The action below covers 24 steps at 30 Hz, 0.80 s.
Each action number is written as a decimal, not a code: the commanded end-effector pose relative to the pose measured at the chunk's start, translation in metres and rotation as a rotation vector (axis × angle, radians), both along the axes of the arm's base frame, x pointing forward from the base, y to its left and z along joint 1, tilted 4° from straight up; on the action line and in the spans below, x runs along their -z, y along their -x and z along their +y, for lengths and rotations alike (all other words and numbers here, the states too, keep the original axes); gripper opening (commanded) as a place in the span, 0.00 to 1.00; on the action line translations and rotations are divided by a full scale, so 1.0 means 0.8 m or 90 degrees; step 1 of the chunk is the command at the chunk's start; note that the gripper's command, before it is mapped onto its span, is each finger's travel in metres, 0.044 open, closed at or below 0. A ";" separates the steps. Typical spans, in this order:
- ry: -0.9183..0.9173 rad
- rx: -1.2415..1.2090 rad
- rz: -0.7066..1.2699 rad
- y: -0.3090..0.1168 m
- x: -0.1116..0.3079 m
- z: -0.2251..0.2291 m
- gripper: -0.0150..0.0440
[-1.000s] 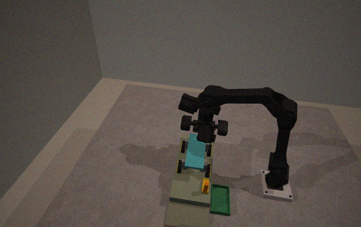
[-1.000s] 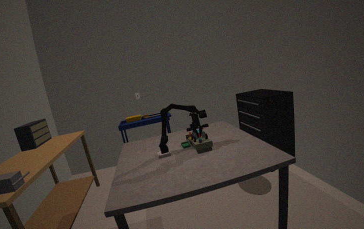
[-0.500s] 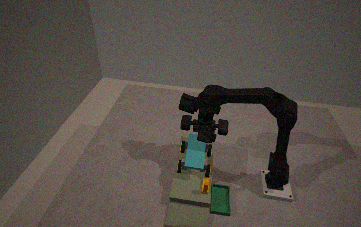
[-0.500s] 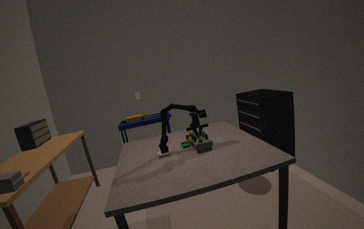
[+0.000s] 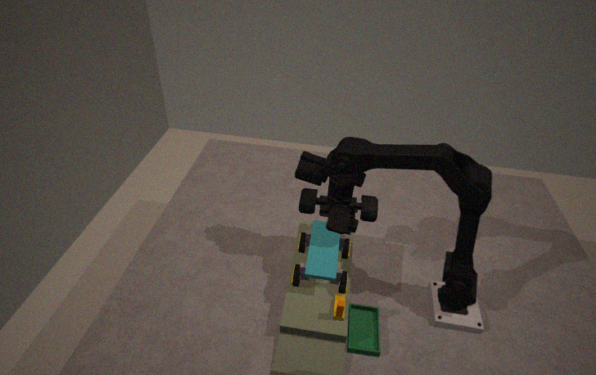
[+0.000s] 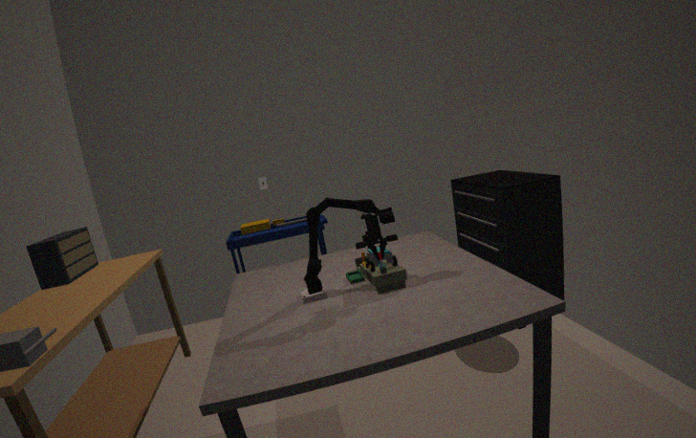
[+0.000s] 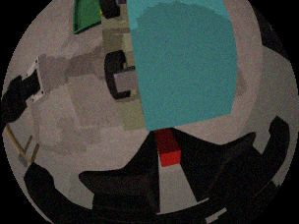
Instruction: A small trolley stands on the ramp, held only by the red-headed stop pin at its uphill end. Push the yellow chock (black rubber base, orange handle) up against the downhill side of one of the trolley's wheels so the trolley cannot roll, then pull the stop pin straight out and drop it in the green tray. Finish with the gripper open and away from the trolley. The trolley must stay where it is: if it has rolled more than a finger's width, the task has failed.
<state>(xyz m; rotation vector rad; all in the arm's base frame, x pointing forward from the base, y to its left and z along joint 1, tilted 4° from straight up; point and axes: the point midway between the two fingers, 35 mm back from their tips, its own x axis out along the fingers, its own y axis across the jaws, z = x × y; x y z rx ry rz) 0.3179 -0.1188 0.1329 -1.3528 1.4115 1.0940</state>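
My gripper (image 6: 380, 258) (image 7: 161, 133) is shut on the red head of the stop pin (image 7: 170, 156), close behind the trolley's uphill end. The pin's lower part is hidden; I cannot tell whether it is still seated. The trolley (image 5: 322, 261) (image 7: 187, 69), with a teal top and black wheels, stands on the ramp (image 5: 309, 312) (image 6: 391, 283). The yellow chock (image 5: 339, 307) with its orange handle stands upright just downhill of the trolley's lower right wheel in the top view; whether they touch is unclear. The green tray (image 5: 363, 352) (image 7: 76, 24) lies beside the ramp's lower part.
The arm's white base plate (image 5: 458, 322) is to the right of the tray in the top view. The arm reaches over the ramp's uphill end. A wooden bench (image 6: 67, 294), a blue cart (image 6: 269, 235) and a black drawer cabinet (image 6: 530, 233) stand away from the table (image 6: 394, 326).
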 end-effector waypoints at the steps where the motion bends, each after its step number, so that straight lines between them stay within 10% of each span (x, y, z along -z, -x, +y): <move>1: 0.003 0.002 -0.003 -0.001 -0.007 0.000 0.25; 24: 0.003 0.002 -0.003 -0.001 -0.024 0.003 0.25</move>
